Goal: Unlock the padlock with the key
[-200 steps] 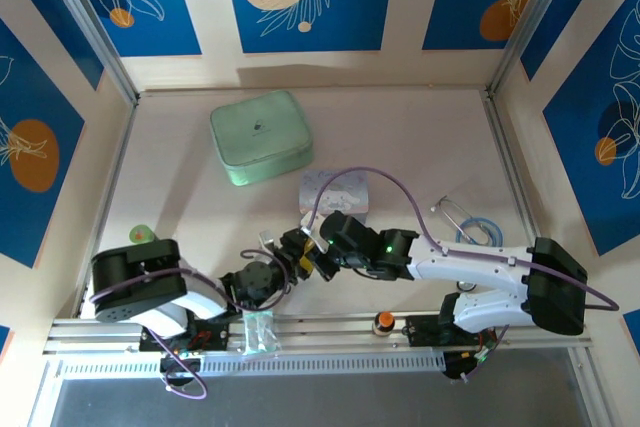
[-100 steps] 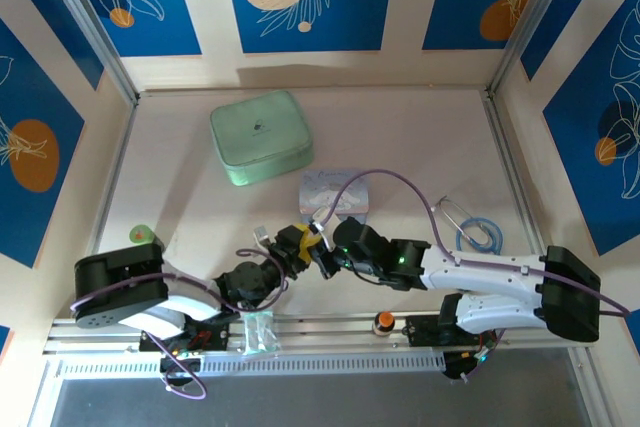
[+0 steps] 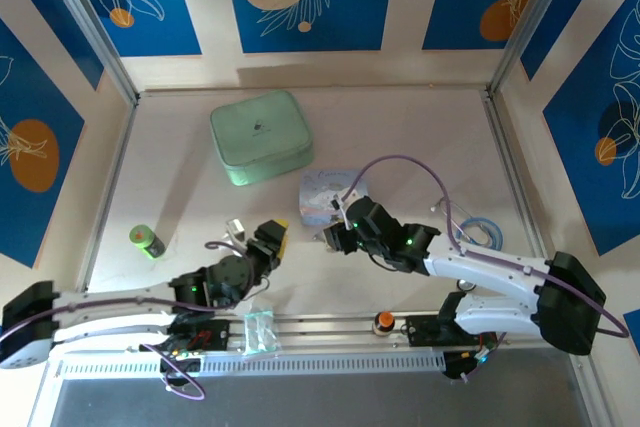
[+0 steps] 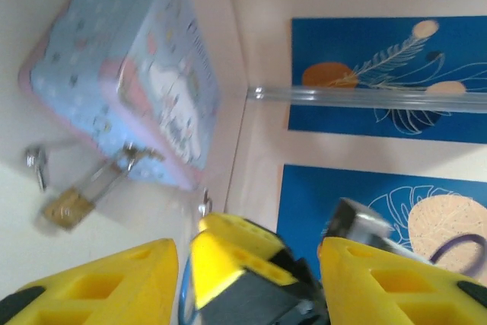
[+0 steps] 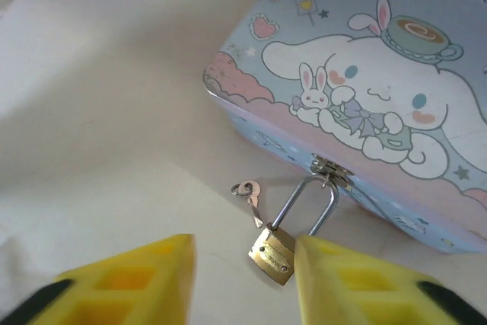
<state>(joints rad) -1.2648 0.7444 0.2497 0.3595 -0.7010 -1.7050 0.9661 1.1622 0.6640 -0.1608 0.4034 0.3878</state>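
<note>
The padlock (image 5: 272, 251) lies on the table (image 3: 420, 147) against the front of the pale blue cartoon tin (image 5: 365, 89). Its brass body rests flat, and its thin silver shackle is threaded through the tin's small hasp (image 5: 329, 167). One leg of the shackle runs behind a yellow finger, so I cannot tell whether it is latched. The key (image 5: 250, 194) lies flat on the table just left of the shackle. Its round head points away from the padlock and its blade slants down towards the top corner of the body. Whether the tip touches the padlock I cannot tell.

The right hand (image 5: 243, 247) hovers low over the table in front of the tin. Its two yellow fingers (image 5: 129, 279) are spread apart with nothing gripped, and in the wrist view the padlock shows in the gap between them. The left hand (image 3: 275, 232) sits a little to the left of it, aimed at the same side of the tin. Its fingers are also parted and hold nothing. In its blurred wrist view the tin stands at upper left with the padlock (image 4: 67, 207) hanging off its edge.

Further back on the table rests a mint-green case (image 3: 260, 137). A small green bottle (image 3: 147, 241) stands near the left rail, and an orange knob (image 3: 383, 323) sits at the near edge.
</note>
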